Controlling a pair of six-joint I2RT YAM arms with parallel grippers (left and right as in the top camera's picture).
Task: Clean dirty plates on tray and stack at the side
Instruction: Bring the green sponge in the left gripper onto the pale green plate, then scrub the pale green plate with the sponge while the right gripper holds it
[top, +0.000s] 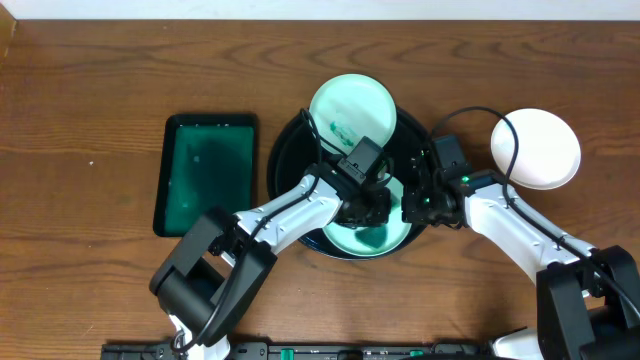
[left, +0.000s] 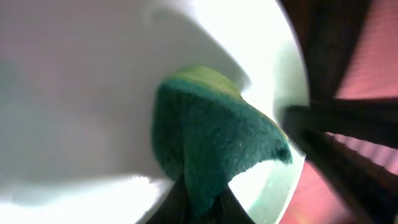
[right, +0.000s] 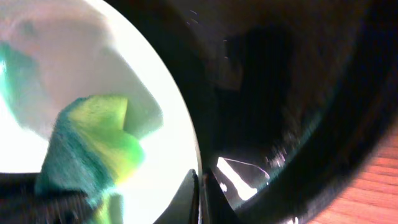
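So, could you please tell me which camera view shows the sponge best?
The left wrist view: the sponge fills mid-frame, dark green face showing, pinched by the left pincer against a plate. The right wrist view catches its yellow-green side near the edge, blurred. Overhead, the left arm hides most of it.

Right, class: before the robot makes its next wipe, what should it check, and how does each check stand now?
1. Sponge gripped by left gripper: ok.
2. Sponge pressed on the near plate: ok.
3. Right gripper pinches the near plate's rim: ok, one finger on each side.
4. Near plate wiped clean: cannot tell, as the sponge and arms hide its centre.
5. Far plate clean: not ok, there is a teal smear at its centre.
6. Side plate lies off the tray, ready to be stacked on: ok.
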